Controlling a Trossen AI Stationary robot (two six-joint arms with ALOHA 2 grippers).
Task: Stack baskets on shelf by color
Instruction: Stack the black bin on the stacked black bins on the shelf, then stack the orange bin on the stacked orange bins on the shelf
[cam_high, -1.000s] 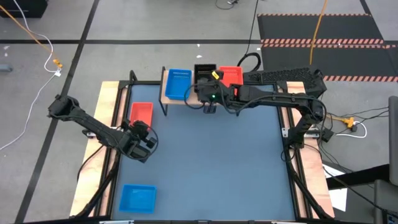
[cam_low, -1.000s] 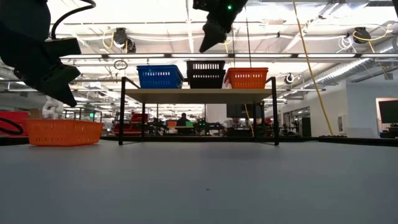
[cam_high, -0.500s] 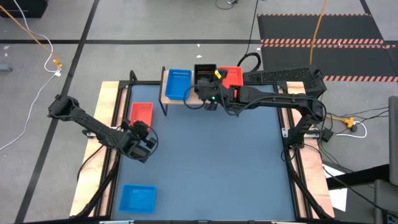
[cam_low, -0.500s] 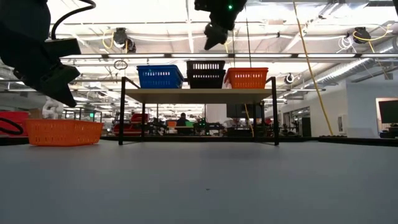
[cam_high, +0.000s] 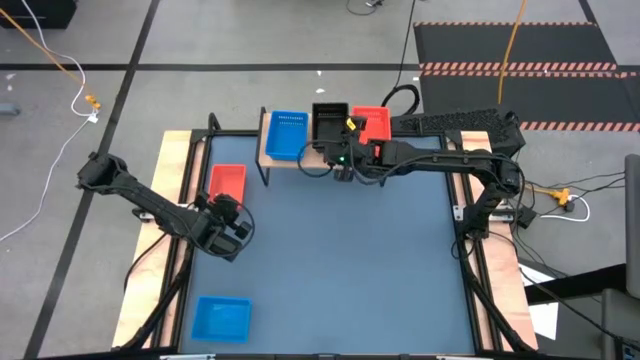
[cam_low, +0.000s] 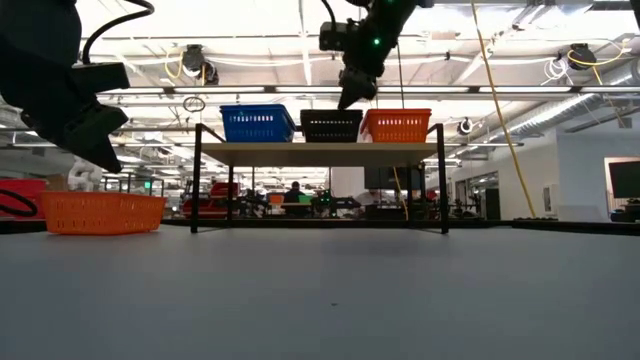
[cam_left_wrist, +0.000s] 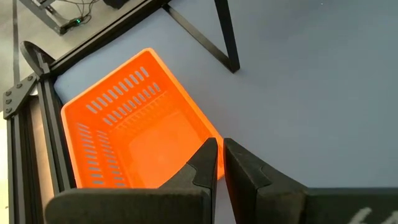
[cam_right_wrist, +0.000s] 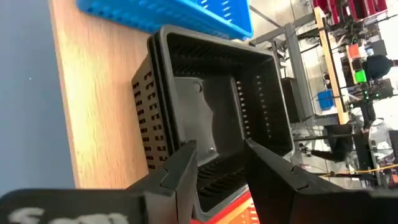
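The light-wood shelf (cam_high: 266, 150) stands at the table's far edge. On it sit a blue basket (cam_high: 288, 135), a black basket nested in another black one (cam_right_wrist: 211, 118) and a red basket (cam_high: 374, 122). My right gripper (cam_low: 347, 100) is open and hovers over the black stack's (cam_low: 331, 124) near side. Another red basket (cam_high: 227, 182) rests on the table near the left edge, and another blue one (cam_high: 222, 317) sits at the near left corner. My left gripper (cam_left_wrist: 221, 152) is shut and empty, raised beside that red basket (cam_left_wrist: 130, 137). My right gripper is open just above the rim of the black stack (cam_right_wrist: 186, 46), coming from the table's right side and slanting down. Whether a fingertip (cam_right_wrist: 189, 149) touches the rim, I cannot tell.
The shelf's thin black legs (cam_low: 196, 180) stand on the blue-grey tabletop (cam_high: 350, 260). Wooden side rails and the black frame (cam_high: 178, 190) border the table. The middle and right of the tabletop are bare.
My right gripper has moved down and toward the shelf, over the black baskets. The upper black basket, which stood high on the lower one, has sunk into it, so the black stack is now about as tall as its neighbours.
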